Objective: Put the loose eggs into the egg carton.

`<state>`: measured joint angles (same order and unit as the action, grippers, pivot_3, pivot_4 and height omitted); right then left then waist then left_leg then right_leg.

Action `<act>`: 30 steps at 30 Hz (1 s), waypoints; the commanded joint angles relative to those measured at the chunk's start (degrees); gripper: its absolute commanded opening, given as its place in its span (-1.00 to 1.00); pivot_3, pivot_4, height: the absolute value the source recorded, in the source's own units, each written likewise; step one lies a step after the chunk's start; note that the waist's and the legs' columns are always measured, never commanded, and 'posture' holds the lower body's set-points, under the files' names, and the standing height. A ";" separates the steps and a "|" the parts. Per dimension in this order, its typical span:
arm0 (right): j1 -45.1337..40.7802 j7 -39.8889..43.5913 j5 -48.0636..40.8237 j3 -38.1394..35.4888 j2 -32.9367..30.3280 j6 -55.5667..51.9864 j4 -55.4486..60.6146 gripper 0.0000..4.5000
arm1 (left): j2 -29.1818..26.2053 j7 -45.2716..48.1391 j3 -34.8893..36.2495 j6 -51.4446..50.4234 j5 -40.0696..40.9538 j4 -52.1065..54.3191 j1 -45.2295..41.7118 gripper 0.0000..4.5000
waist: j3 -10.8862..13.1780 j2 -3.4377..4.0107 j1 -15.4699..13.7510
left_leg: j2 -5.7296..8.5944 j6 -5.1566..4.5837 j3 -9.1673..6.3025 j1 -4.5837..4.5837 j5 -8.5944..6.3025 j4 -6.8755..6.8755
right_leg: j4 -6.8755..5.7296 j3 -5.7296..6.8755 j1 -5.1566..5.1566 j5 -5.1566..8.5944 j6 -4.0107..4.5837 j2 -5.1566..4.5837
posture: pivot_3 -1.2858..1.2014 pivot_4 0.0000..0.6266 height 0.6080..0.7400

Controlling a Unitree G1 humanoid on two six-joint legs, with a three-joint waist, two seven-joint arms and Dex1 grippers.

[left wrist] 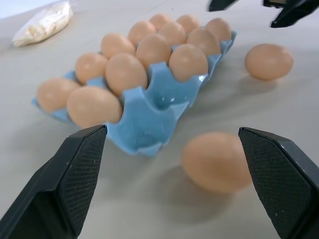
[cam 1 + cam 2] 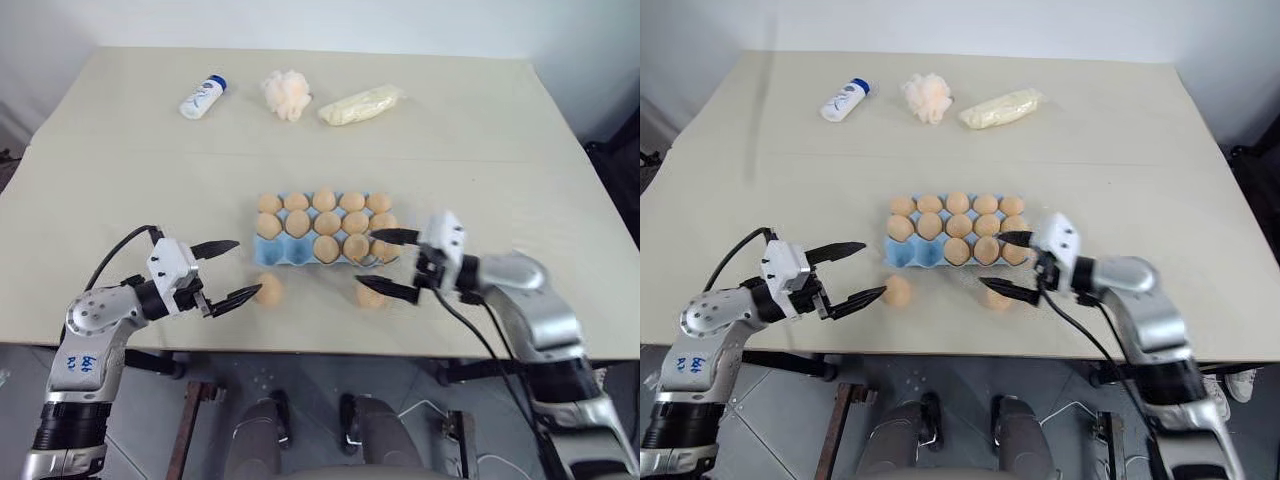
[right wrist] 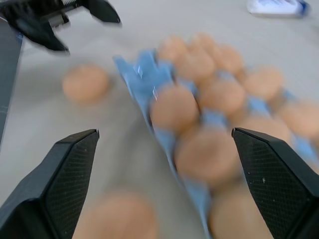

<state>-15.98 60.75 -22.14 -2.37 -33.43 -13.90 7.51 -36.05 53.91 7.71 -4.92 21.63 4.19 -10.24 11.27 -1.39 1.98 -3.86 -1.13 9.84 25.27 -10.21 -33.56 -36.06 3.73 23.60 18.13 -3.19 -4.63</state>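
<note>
The light blue egg carton [image 2: 270,254] lies at the table's middle, with eggs in most cups; the two front-left cups show bare blue. Two loose eggs lie on the table in front of it: one [image 2: 268,288] near the front-left corner, one [image 2: 370,296] near the front-right. My left gripper [image 2: 248,268] is open, level, pointing at the left egg [image 1: 217,162] from just left of it, with nothing between its fingers. My right gripper [image 2: 365,258] is open at the carton's front-right corner, its lower finger just above the right egg [image 2: 998,298], holding nothing.
At the far side lie a white bottle [image 2: 203,97] with a blue cap, a fluffy peach puff [image 2: 287,93] and a clear bag [image 2: 362,104] of pale yellow stuff. The table's front edge [image 2: 320,352] runs close in front of the loose eggs.
</note>
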 commanded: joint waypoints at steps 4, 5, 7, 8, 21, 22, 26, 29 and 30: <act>11.07 3.26 -3.20 -10.14 -3.85 7.86 -0.10 0.98 | 0.69 2.77 -2.97 1.11 -0.32 -2.80 -3.55 1.00 | 0.00 0.00 0.19 | -0.06 0.00 0.02 -0.09 0.00 -0.08 | -0.01 -0.02 -0.08 -0.01 -0.02 0.10 | 0.03 -0.52 1.00; 12.67 3.61 -2.75 -10.61 -4.16 9.05 -1.05 0.98 | 0.77 3.13 -3.58 1.08 -0.49 -3.19 -4.08 1.00 | 0.00 0.00 0.13 | -0.06 -0.01 0.02 -0.09 0.00 -0.10 | -0.03 -0.02 -0.09 -0.01 -0.02 0.10 | 0.03 -0.52 1.00; 14.67 3.99 -2.05 -10.71 -4.37 11.05 -2.21 0.98 | 0.36 4.21 -5.07 0.08 -0.96 -3.52 -4.88 1.00 | 0.00 0.00 0.06 | -0.07 -0.01 -0.01 -0.10 0.00 -0.19 | -0.04 0.02 -0.14 -0.02 -0.03 0.11 | 0.03 -0.52 1.00; 14.98 3.91 -1.95 -10.53 -4.37 11.59 -2.42 0.98 | 0.06 4.66 -5.59 -0.42 -1.14 -3.61 -5.11 1.00 | 0.00 0.00 0.13 | -0.06 -0.01 -0.01 -0.10 0.00 -0.22 | -0.04 0.01 -0.15 -0.03 -0.06 0.10 | 0.03 -0.52 1.00; 6.51 1.91 0.05 0.95 -1.66 6.59 -0.54 0.98 | -0.66 5.53 -3.40 1.12 -0.36 -4.35 -5.03 1.00 | 0.00 0.01 1.09 | -0.09 -0.02 -0.02 -0.08 0.00 -0.30 | -0.04 -0.06 -0.14 -0.12 -0.02 0.08 | 0.03 -0.52 1.00; 5.41 1.84 0.69 2.49 -1.48 5.66 -0.89 0.98 | -0.82 5.49 -3.17 1.18 -0.36 -4.23 -4.73 1.00 | 0.00 0.01 1.13 | -0.09 -0.02 -0.02 -0.08 0.00 -0.30 | -0.04 -0.06 -0.13 -0.12 -0.02 0.08 | 0.03 -0.52 1.00; 1.24 1.59 2.25 6.41 1.40 6.54 -4.13 0.98 | -1.08 5.21 -2.38 1.21 -0.27 -3.37 -3.48 1.00 | -0.01 0.01 1.14 | -0.08 -0.02 -0.04 -0.06 0.00 -0.28 | -0.04 -0.04 -0.10 -0.12 -0.01 0.07 | 0.03 -0.52 1.00; -1.64 2.32 4.49 9.98 3.95 7.85 -8.87 0.98 | -1.26 4.47 -1.42 0.62 0.00 -1.50 -1.66 1.00 | -0.02 -0.02 1.26 | -0.08 -0.02 -0.03 -0.07 0.00 -0.27 | -0.03 -0.04 -0.12 -0.12 -0.02 0.07 | 0.03 -0.52 1.00; -2.45 2.46 5.57 11.18 4.70 8.62 -10.68 0.98 | -1.36 4.11 -1.04 0.38 0.12 -0.81 -0.99 1.00 | -0.02 -0.02 1.30 | -0.08 -0.02 -0.03 -0.07 0.00 -0.28 | -0.04 -0.04 -0.12 -0.12 -0.02 0.06 | 0.03 -0.52 1.00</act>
<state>-17.83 62.87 -17.89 7.25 -29.64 -6.99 -1.48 -36.80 58.65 4.82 -4.72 20.79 0.18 -12.05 11.25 -1.41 3.27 -3.94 -1.15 9.81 25.21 -10.21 -33.84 -36.11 3.68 23.49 18.00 -3.22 -4.57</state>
